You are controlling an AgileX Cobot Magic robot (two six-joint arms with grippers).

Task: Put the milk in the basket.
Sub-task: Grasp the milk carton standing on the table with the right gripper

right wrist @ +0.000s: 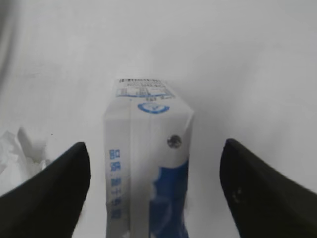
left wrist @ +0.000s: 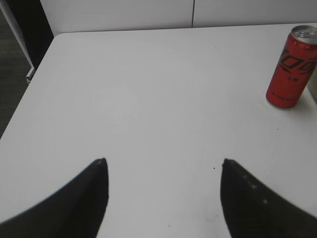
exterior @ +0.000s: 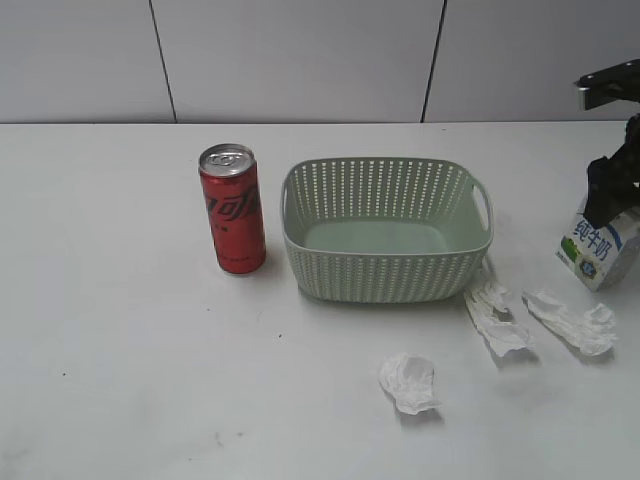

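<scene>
The milk (exterior: 597,250) is a small white carton with blue characters, standing on the table at the far right. My right gripper (exterior: 612,195) is just above it. In the right wrist view the milk (right wrist: 143,124) lies between the two fingers of my right gripper (right wrist: 153,146), which is open with gaps on both sides. The pale green basket (exterior: 385,265) stands empty in the middle of the table, left of the milk. My left gripper (left wrist: 163,161) is open and empty over bare table; it does not show in the exterior view.
A tall red can (exterior: 232,210) stands left of the basket and shows in the left wrist view (left wrist: 291,67). Three crumpled white papers (exterior: 410,382) (exterior: 497,318) (exterior: 575,322) lie in front of the basket and the milk. One paper (right wrist: 17,148) lies beside the left finger.
</scene>
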